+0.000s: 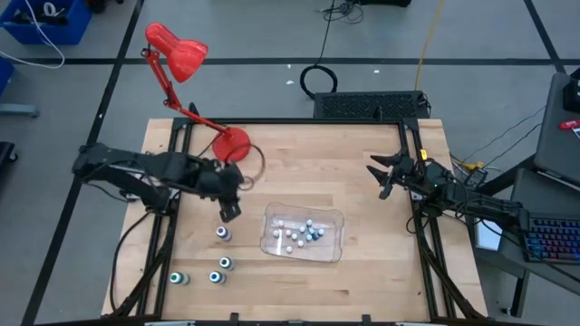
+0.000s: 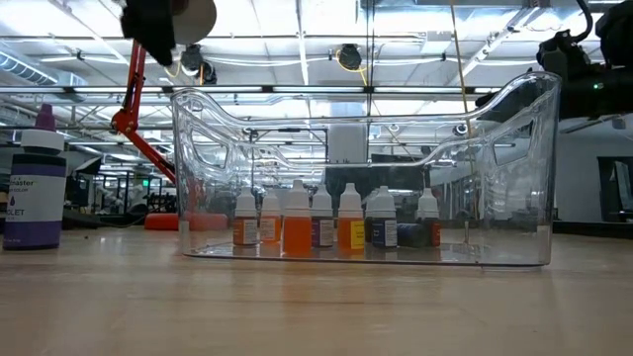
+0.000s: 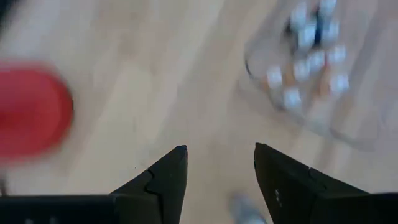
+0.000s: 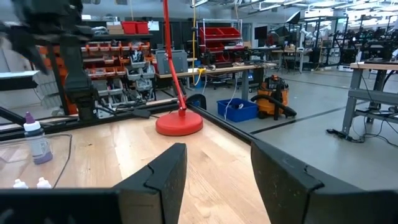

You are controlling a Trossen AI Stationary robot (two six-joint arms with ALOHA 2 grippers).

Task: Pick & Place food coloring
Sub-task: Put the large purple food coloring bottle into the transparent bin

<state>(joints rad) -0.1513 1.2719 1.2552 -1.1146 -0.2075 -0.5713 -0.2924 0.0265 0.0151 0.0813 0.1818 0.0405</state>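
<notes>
Tray (image 1: 333, 249) holds most bottles (image 1: 294, 234); four (image 1: 223, 234) remain outside. My left gripper (image 1: 227, 213) hovers open, empty; right gripper (image 1: 385, 177) likewise waits.

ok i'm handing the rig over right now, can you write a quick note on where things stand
Left hand: open, empty, hanging above the table between the red lamp's base and the larger bottles.
Right hand: open, empty, waiting at the table's right edge.
Small food coloring bottles: mostly standing upright together inside the clear tray.
Larger bottles: four stand on the bare wood left of the tray, the nearest to the left hand at, the others at and.
Done: the small bottles are in the tray.
Left: probably the four larger bottles, none gripped yet.
</notes>
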